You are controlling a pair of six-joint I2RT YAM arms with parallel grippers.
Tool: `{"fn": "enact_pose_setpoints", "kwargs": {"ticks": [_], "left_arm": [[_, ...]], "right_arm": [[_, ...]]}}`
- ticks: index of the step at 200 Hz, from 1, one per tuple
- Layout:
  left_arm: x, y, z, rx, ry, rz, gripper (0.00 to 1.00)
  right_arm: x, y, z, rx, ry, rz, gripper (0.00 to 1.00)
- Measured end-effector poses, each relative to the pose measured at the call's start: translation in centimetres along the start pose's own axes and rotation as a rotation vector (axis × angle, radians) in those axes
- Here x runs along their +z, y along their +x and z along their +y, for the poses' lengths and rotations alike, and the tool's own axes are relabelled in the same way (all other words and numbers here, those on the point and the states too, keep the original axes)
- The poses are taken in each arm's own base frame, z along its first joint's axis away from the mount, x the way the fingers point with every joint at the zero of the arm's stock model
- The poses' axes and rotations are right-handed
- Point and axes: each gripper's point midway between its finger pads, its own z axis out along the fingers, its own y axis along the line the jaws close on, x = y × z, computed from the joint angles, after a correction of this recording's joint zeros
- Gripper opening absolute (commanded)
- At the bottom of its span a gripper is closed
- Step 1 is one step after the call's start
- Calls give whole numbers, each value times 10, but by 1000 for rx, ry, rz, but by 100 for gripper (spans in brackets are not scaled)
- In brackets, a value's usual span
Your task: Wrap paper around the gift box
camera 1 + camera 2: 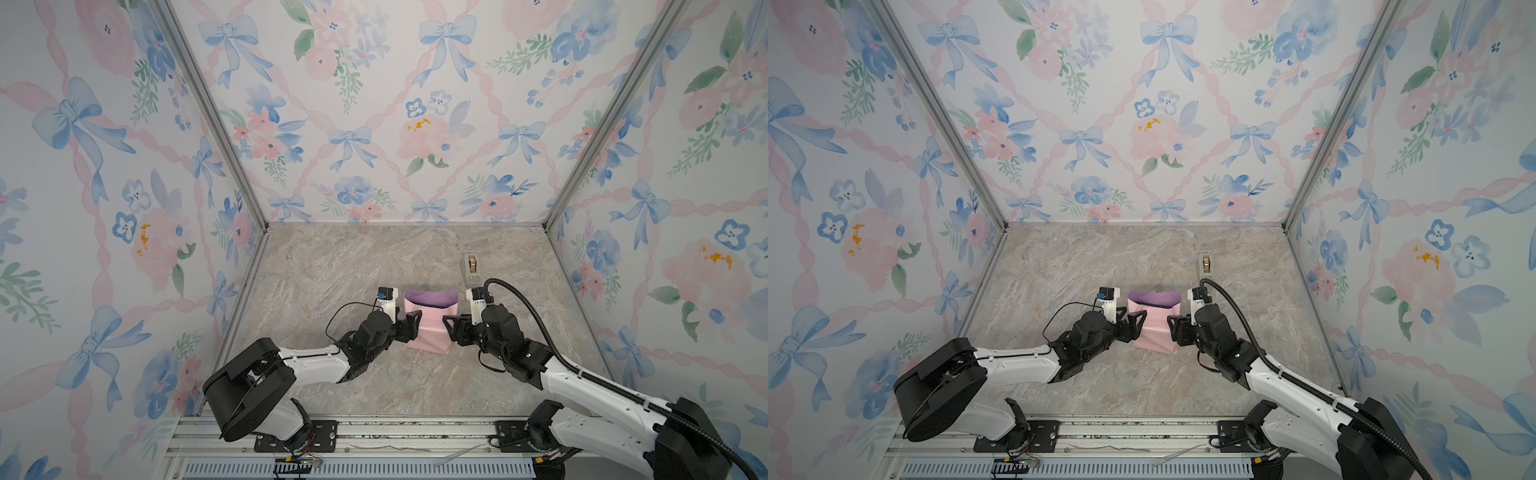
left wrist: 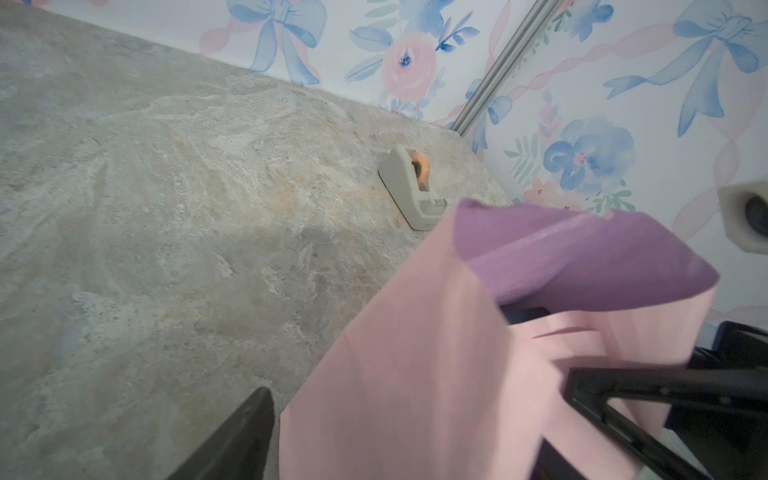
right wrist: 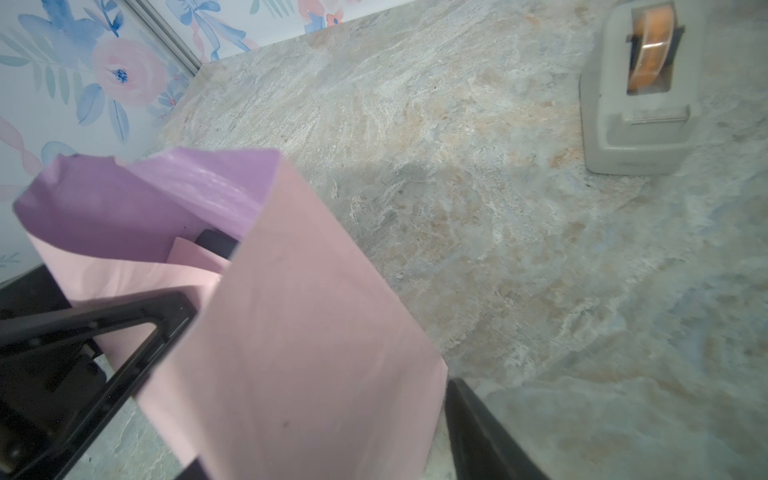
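Both top views show the paper [image 1: 428,332] standing as a pink pouch between the left pincer [image 1: 412,323] and the right pincer [image 1: 448,325]. Each is set against one side wall, apparently to keep it upright around the gift box [image 3: 216,246], a dark sliver inside. Both pincers' jaws stand wide, straddling their walls and clamping nothing. Beyond the right pincer waits the tape dispenser [image 1: 471,264], likely for sealing.

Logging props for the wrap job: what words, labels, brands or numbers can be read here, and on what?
None can be read.
Beige plastic tape dispenser: no legible label.
White camera housing on the right wrist: tiny dark marks, too small to read.
Pink and lilac paper sheet: plain.
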Motion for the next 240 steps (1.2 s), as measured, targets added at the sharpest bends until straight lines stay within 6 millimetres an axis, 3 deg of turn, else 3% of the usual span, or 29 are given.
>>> {"fn": "enact_pose_setpoints", "kwargs": {"ticks": [80,119,157,206,240], "left_arm": [[-5,-2,5,-12,-34,-13,80],[-5,-7,2,69,-46,12,81],[-3,-9,0,111,-57,30,80],[-2,-11,1,109,-59,38,77],[-4,-13,3,97,-66,32,65]], "right_arm": [[8,-3,4,19,10,-12,63],[-5,-6,6,-30,3,-6,70],[-16,-1,8,-46,-21,21,69],[-2,-4,15,-36,-33,35,59],[5,-7,15,-32,-14,30,50]]}}
